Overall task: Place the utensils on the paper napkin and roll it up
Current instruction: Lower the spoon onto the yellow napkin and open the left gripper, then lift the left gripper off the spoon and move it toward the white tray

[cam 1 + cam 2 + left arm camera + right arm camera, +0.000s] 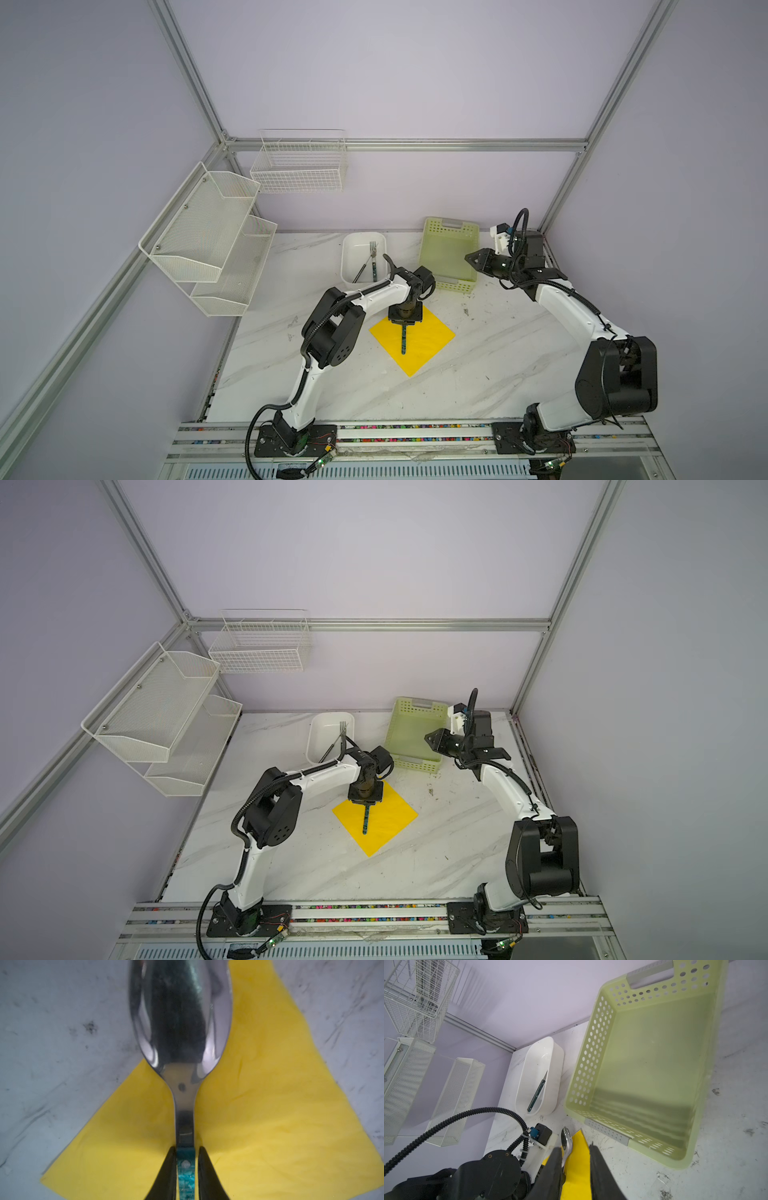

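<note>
bench (pixel 498 353): marble top, scuffed. the yellow napkin (pixel 430 338) (pixel 392 818) lies flat near the middle, turned corner-on like a diamond in both top views.

spoon (pixel 180 1022) (pixel 403 340): lies on the napkin, with its teal handle running toward the near corner. the bowl is at the far corner under the left arm. in the left wrist view the bowl straddles the napkin's edge, part of it over bare bench.

left hand (pixel 404 323) (pixel 187 1149): points straight down over the napkin's far corner. its fingers (pixel 169 1172) flank the spoon's handle just behind the neck and stand slightly apart. a thin strip of yellow shows between the handle and one finger (the other side is too tight to judge contact).

right hand (pixel 468 257) (pixel 575 1146): hangs in the air above the right side of the pale green basket (pixel 451 226), well apart from the napkin. its fingers are apart with nothing between them. the right wrist view shows the napkin's corner and the spoon's bowl through the gap.

white tub (pixel 349 266): sits at the far edge of the bench, just left of the basket. it holds the fork (pixel 373 249) and a knife-like piece (pixel 361 269), which lie at an angle to each other. neither is on the napkin.
</note>
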Controlling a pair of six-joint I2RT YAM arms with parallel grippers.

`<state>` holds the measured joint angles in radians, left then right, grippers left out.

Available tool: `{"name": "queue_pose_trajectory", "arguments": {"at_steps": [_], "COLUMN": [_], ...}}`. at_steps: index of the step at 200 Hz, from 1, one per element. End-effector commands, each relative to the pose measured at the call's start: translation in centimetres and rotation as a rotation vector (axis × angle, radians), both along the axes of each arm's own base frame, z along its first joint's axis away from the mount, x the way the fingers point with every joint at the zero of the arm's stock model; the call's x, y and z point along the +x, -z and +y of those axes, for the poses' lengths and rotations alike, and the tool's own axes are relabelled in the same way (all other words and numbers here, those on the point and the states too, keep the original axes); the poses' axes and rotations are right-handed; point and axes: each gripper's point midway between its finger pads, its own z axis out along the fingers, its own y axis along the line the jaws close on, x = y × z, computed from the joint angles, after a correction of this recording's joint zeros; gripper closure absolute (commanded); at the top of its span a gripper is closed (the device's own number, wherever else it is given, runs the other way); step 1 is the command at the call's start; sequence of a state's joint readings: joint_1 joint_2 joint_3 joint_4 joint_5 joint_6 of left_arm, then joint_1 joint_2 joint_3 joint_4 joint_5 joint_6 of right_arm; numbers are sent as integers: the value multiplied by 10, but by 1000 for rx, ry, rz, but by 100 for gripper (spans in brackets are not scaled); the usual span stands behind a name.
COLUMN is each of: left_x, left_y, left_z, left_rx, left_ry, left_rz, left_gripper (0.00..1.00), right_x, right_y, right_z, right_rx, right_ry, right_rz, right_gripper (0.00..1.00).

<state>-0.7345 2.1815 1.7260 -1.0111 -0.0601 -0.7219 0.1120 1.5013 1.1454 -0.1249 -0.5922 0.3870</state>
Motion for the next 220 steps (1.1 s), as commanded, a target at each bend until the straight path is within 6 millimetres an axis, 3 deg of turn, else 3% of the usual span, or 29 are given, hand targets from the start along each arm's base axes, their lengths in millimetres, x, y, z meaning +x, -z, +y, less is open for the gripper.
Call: {"name": "queue_pose_trajectory", "arguments": {"at_steps": [1,32,99,161,220], "left_x": [16,18,27,37,69], "left_y": [-27,-36,-98,-141,-156], "left_z": [-16,-18,-8,34,76], "left_rx": [-54,-67,-92,-79,-89], "left_ry": [3,4,-4,-24,0], "left_rz": [-64,-79,-207,-328,-375], "left_gripper": [80,79,75,75,73], "right_x": [-5,-6,-7,-4,1], "right_y": [-13,-13,-16,-13,-17], "right_z": [1,1,0,-7,-5], "right_rx": [-1,-1,-5,-37,-53], "right_ry": [-16,-17,-14,25,40], "right_rz": [-41,-40,-48,-22,1], "right_gripper": [73,73,73,73,73]}}
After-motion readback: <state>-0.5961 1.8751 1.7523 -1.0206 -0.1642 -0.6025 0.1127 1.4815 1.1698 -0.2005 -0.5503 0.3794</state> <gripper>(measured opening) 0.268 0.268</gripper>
